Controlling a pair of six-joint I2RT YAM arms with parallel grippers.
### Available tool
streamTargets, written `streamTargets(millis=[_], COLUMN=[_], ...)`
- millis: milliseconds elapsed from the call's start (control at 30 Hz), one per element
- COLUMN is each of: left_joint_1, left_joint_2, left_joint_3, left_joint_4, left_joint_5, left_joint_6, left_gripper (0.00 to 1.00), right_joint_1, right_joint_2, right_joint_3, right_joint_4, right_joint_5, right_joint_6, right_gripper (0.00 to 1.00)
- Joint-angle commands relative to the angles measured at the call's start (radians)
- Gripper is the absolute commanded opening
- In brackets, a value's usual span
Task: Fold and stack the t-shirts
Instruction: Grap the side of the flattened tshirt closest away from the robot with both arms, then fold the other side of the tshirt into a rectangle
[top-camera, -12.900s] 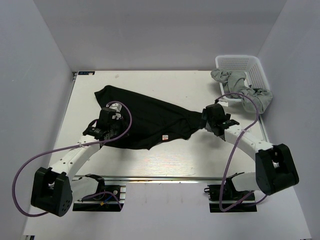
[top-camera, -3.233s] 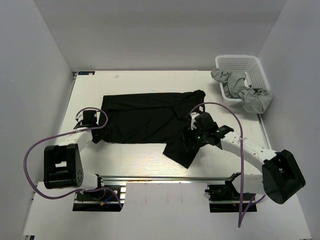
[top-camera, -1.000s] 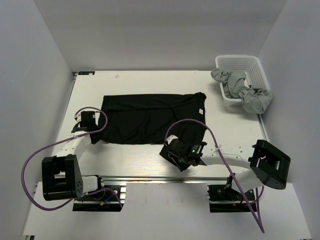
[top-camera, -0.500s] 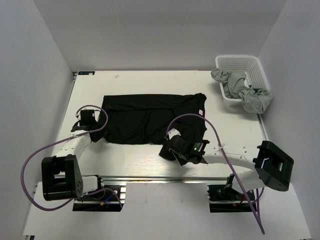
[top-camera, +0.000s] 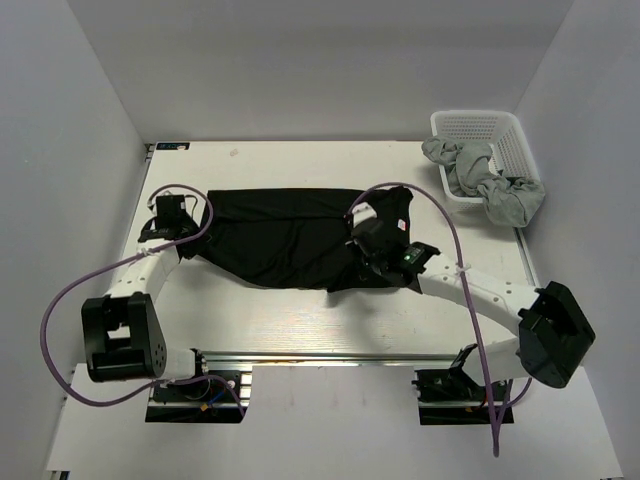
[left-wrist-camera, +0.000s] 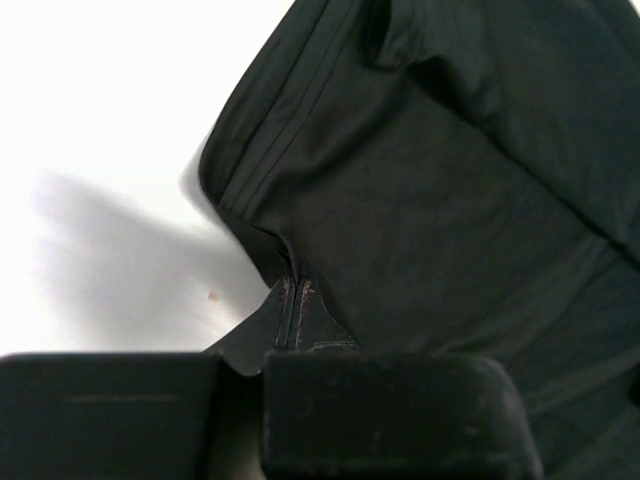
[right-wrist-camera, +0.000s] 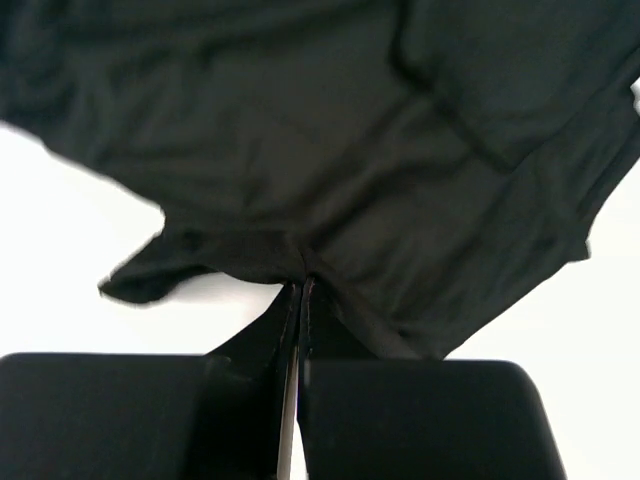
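— Position of the black t-shirt (top-camera: 280, 235)?

— Found at centre of the overhead frame, spread lengthwise left to right on the white bench (top-camera: 300, 320). Mostly flat through the middle and top; bunched and drawn inward along the lower right edge.

— State of the left fingers (top-camera: 188, 246)?

— Pressed fully together at the garment's left edge, centre left of the overhead frame. Confirmed in the left wrist view: left fingers (left-wrist-camera: 293, 290) clamped on a fold of the black hem, with cloth puckered at the tips and a shadow cast on the bench to the left.

— And the right fingers (top-camera: 358, 262)?

— Likewise closed tight, at the lower right of the garment. Confirmed in the right wrist view: right fingers (right-wrist-camera: 300, 295) pinching the black edge, with fabric fanning across the upper frame and a loose flap trailing left over bare bench.

— Other garments?

— Grey t-shirts (top-camera: 470, 165) logged at upper right, heaped crumpled in a white lattice basket (top-camera: 480, 118); one draped over the lower right rim and hanging outside. Well apart from the black t-shirt.

— Anything further?

— Purple cables (top-camera: 455, 245) noted looping from both arms, the right one arching above the garment's right end.
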Motion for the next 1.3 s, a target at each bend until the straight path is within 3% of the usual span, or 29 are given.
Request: streamTargets(millis=[0, 600, 1067, 1267], left_joint_1=[0.005, 0.005, 0.005, 0.005], left_joint_2=[0.032, 0.282, 0.497, 0.543], left_joint_3=[0.075, 0.333, 0.519, 0.583], left_joint_4=[0.006, -0.053, 0.000, 0.021], left_joint_5=[0.015, -0.059, -0.059, -0.129], left_joint_6=[-0.006, -0.034, -0.034, -0.043], left_gripper=[0.00, 0.00, 0.00, 0.00], right_joint_1=[-0.053, -0.329, -0.431, -0.465], right_joint_2=[0.034, 0.224, 0.448, 0.545], right_joint_3=[0.081, 0.348, 0.591, 0.677], right_joint_4=[0.050, 0.036, -0.027, -0.041], right_joint_5=[-0.023, -0.095, -0.166, -0.166], right_joint_6=[-0.038, -0.176, -0.250, -0.285], right_gripper=[0.00, 0.00, 0.00, 0.00])
